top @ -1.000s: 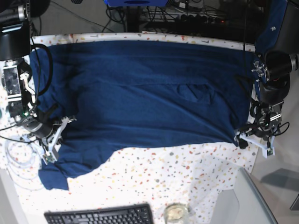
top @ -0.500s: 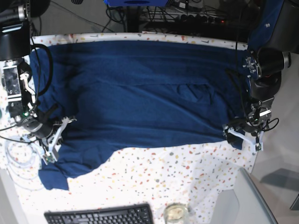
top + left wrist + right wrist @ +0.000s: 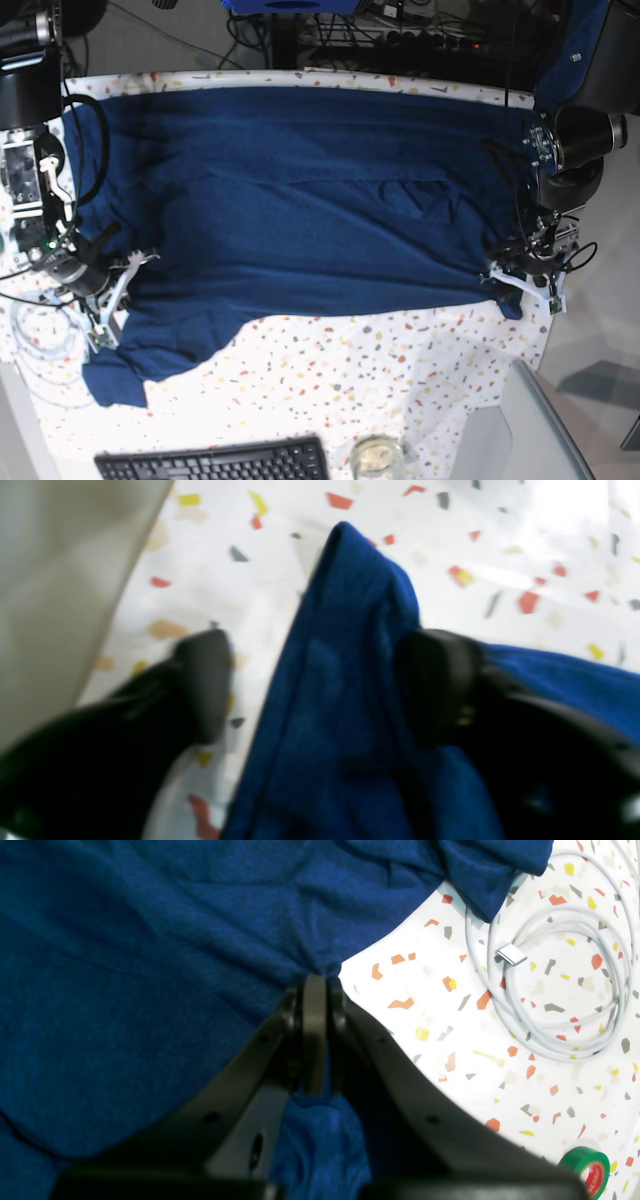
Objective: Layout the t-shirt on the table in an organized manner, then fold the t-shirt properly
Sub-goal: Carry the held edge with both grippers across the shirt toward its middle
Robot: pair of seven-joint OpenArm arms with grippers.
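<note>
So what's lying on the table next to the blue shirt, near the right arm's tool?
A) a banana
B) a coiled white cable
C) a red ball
B: a coiled white cable lies on the speckled table beside the t-shirt.

One t-shirt (image 3: pixel 300 200), one keyboard (image 3: pixel 215 462), one cable coil (image 3: pixel 555 990) (white), one tape roll (image 3: pixel 587 1172), two grippers.

Soft matt knit t-shirt (image 3: pixel 300 200), smooth speckled table (image 3: pixel 400 380) cloth, glossy white cable (image 3: pixel 555 990)
</note>
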